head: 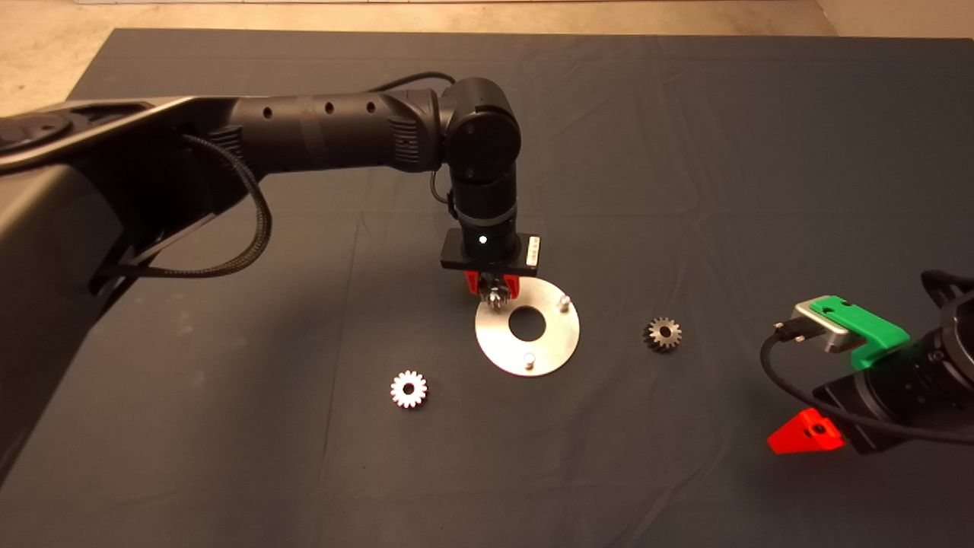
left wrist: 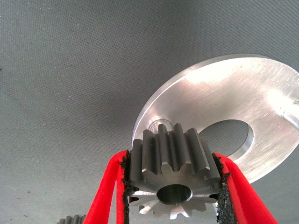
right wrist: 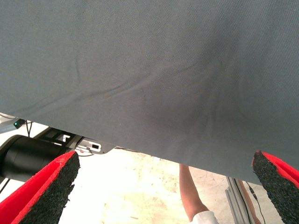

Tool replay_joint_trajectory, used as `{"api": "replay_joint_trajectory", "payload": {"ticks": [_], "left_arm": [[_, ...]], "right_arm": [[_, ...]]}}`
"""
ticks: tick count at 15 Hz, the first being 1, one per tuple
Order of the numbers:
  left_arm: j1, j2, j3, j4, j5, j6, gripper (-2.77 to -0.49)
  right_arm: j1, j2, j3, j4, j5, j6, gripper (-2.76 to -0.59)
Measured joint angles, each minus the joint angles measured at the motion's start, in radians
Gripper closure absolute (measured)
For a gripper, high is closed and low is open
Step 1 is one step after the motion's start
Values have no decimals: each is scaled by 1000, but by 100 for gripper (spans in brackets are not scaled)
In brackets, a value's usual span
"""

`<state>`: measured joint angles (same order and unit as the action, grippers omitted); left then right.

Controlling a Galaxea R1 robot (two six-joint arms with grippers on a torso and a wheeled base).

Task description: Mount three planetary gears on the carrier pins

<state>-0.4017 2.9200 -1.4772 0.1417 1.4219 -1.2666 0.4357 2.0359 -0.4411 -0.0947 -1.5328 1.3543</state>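
A: Red fingers (left wrist: 108,196) of the left gripper (head: 493,285) clamped one gear (left wrist: 172,175) above the disc (left wrist: 224,100), at its rim beside a pin (left wrist: 158,125); the bore wanted centring over it before lowering.

B: Only the head view showed two loose gears (head: 409,389) (head: 663,333) on the mat (head: 685,152). The right gripper (right wrist: 163,186) waited, spread wide.

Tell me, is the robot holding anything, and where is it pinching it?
The left gripper holds one small gear, its pads pinching the toothed rim on opposite sides, over the metal disc. The right gripper holds nothing.
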Motion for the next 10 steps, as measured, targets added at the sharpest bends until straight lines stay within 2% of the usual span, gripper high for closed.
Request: {"api": "replay_joint_trajectory", "payload": {"ticks": [10], "left_arm": [[0, 0, -9, 0, -1, -1, -84]], "right_arm": [[0, -1, 0, 0, 0, 0, -276]]}}
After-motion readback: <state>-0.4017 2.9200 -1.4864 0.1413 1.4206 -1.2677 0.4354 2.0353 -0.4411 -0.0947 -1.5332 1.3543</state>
